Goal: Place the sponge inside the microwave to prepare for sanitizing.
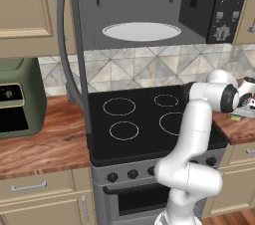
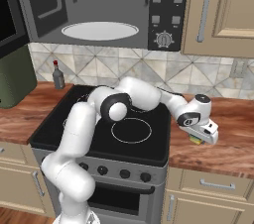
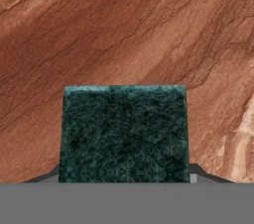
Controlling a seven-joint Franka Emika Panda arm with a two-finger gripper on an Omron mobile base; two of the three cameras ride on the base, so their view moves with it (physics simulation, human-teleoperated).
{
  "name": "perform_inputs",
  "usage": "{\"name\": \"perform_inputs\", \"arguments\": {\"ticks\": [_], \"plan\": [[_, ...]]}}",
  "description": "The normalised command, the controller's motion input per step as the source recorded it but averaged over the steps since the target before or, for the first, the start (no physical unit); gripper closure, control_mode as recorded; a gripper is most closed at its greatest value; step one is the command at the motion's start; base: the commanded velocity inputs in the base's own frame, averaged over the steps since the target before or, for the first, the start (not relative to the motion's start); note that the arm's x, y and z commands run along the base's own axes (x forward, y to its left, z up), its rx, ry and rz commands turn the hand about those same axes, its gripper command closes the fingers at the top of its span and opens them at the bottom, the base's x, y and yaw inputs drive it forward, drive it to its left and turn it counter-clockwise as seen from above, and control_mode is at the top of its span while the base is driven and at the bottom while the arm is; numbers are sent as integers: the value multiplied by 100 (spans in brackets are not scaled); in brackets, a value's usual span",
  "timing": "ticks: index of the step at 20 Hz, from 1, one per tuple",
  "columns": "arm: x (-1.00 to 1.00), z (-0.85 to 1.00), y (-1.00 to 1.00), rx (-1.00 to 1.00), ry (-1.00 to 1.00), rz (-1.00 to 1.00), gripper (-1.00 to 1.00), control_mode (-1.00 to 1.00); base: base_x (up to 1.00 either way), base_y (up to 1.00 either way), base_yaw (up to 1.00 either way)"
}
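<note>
The sponge [image 3: 124, 134] lies on the wooden counter [image 3: 124, 29] right of the stove, its dark green top facing the hand camera. My gripper [image 3: 124, 178] reaches straight down over it, with one fingertip [image 3: 197, 173] against each side of the block. From the right base view a yellow-green sliver of the sponge [image 2: 197, 140] shows under the gripper [image 2: 199, 138]. The microwave [image 1: 149, 5] hangs above the stove, its door [image 1: 64, 45] swung open to the left. Its white turntable [image 1: 141, 31] is bare.
The black stove [image 1: 144, 119] sits between the two counter sections, under the microwave. An olive-green appliance [image 1: 17, 97] stands on the left counter. A small bottle [image 2: 58, 77] stands by the backsplash at left. Upper cabinets [image 2: 218, 10] flank the microwave.
</note>
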Motion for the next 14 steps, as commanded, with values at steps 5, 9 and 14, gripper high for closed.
{"name": "perform_inputs", "arguments": {"ticks": [5, 9, 14], "plan": [[0, 4, 3, 0, 0, 0, 100, -100, 0, 0, 0], [-17, 29, 8, 0, -3, 0, 100, -100, 0, 0, 0], [-35, 39, 15, -5, -6, 0, 100, -100, 0, 0, 0]]}}
